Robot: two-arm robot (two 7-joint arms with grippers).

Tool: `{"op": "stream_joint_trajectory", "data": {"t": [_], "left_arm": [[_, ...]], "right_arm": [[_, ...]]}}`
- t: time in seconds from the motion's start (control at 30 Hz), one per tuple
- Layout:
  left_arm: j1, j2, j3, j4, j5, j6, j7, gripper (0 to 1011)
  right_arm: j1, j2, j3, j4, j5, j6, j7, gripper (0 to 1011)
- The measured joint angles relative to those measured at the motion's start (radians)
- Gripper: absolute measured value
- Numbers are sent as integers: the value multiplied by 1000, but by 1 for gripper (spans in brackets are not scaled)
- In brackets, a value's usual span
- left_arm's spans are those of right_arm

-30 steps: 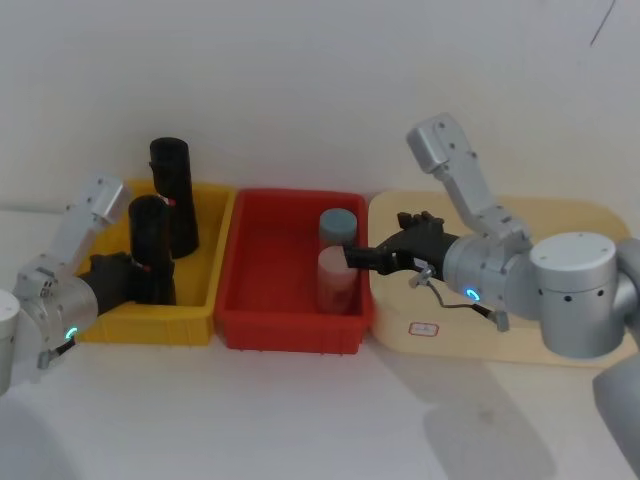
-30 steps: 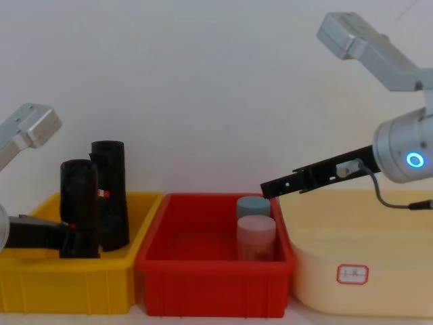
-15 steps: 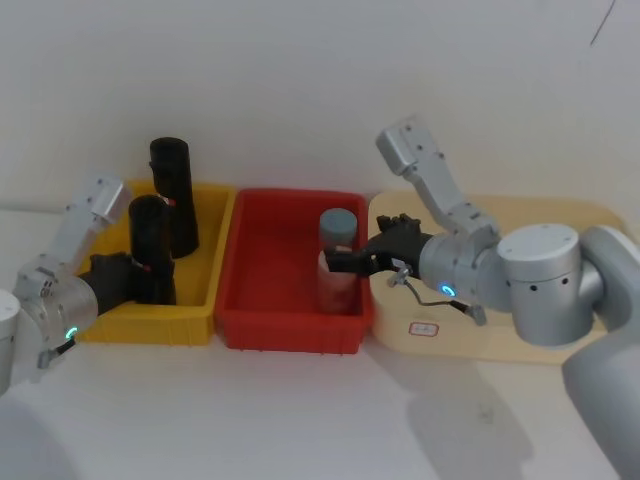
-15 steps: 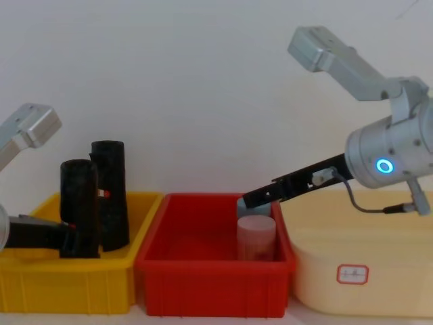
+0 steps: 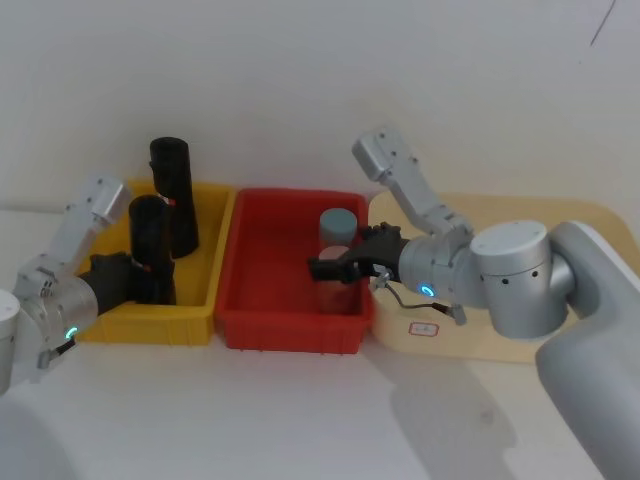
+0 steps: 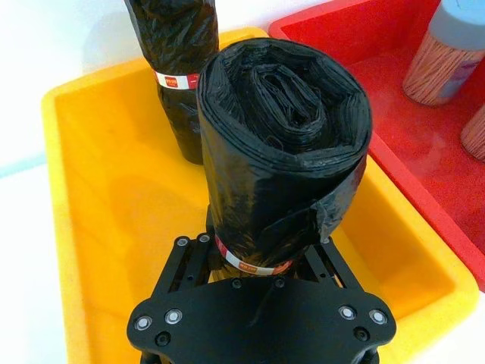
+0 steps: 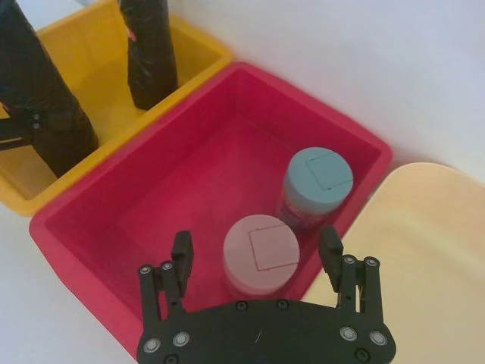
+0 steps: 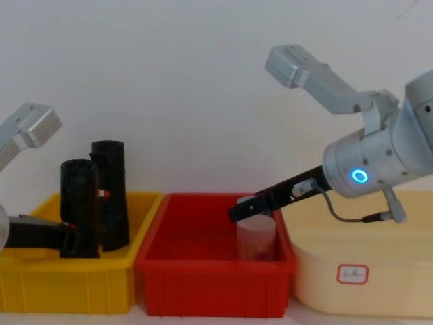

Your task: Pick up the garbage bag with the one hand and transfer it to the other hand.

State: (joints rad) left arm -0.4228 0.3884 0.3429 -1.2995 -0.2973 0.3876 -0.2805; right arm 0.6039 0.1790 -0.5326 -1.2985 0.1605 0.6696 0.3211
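- Movement is all on the right side: the right claw (image 5: 318, 268) has slid from over the cream tray (image 5: 590, 212) toward the middle of the frame and now hangs over the red bin (image 5: 290, 330).
- Its fingers are apart. The pink jar (image 7: 261, 254) sits just under them, with the blue jar (image 7: 318, 178) beside it.
- At the lower left, the left claw (image 6: 261, 254) stays clamped on the garbage bag (image 6: 284, 136). The bag stands upright in the yellow bin (image 5: 140, 325), near the other roll (image 5: 172, 190).
- The bag does not look lifted yet. The right claw seems to be coming down to the pink jar.
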Motion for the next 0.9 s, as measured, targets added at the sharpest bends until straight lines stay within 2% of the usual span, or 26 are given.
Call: {"op": "stream_joint_trajectory", "data": {"t": [0.4,0.9], "left_arm": [[0,0,0,0,0,0,0,411],[0,0,0,0,0,0,0,411]], "right_arm": [[36,-28,-13,78,-10,-12,25,1010],[70,-40,-20,138,-21,-27,57,1010]]}}
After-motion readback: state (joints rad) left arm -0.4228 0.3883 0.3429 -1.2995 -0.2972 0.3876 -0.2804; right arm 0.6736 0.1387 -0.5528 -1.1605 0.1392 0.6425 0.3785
